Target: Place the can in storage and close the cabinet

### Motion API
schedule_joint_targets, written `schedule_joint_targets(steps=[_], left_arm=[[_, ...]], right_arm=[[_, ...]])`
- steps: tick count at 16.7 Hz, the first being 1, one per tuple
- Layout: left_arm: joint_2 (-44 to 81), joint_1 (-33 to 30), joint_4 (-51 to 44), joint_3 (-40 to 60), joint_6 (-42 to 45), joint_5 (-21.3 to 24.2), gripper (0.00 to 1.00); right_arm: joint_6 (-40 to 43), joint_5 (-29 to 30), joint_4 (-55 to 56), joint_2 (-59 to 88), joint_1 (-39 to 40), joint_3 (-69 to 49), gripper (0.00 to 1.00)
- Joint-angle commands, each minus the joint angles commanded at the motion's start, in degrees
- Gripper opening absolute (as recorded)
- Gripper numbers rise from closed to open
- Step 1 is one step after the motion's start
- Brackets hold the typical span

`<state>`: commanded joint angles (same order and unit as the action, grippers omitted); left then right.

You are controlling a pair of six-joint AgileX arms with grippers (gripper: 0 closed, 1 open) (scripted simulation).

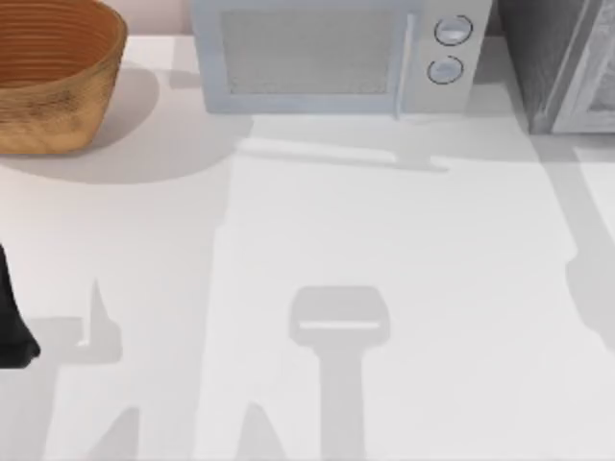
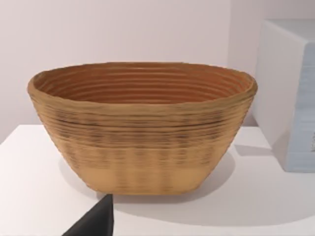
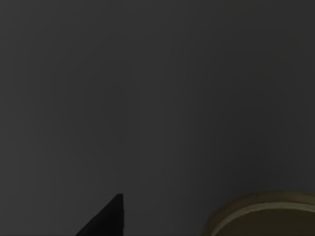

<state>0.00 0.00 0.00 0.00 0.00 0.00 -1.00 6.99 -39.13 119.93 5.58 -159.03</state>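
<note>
- Left arm (image 1: 14,327) parked at the table's (image 1: 384,221) left edge; basket (image 2: 142,128) ahead of it.
- Right wrist view dark.
- Cabinet (image 1: 562,58) at far right, beside the microwave (image 1: 336,58).
- Neither gripper's state can be told.

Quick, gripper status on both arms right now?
Left gripper: cannot be told, parked facing the basket.
Right gripper: cannot be told, dark view, beside the can.

1. Left arm (image 1: 13,322): dark segment at the table's left edge in the top view, low and parked.
2. Left gripper: one dark fingertip (image 2: 96,221) shows in the left wrist view.
3. Right gripper: one dark fingertip (image 3: 106,219) in the right wrist view, which is dark.
</note>
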Motion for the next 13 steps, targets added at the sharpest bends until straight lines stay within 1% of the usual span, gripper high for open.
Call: schedule_joint_targets(steps=[7,10,13], left_arm=[[0.0,0.0,0.0,0.0,0.0,0.0,1.0],[0.0,0.0,0.0,0.0,0.0,0.0,1.0],[0.0,0.0,0.0,0.0,0.0,0.0,1.0]], right_arm=[[0.0,-0.1,0.4,-1.2,0.1,1.6,1.0],[0.0,-0.4,2.0,-6.3,-0.2,8.3,1.0],[0.1,-0.9,4.7,-14.7,-0.7,19.4,1.0]])
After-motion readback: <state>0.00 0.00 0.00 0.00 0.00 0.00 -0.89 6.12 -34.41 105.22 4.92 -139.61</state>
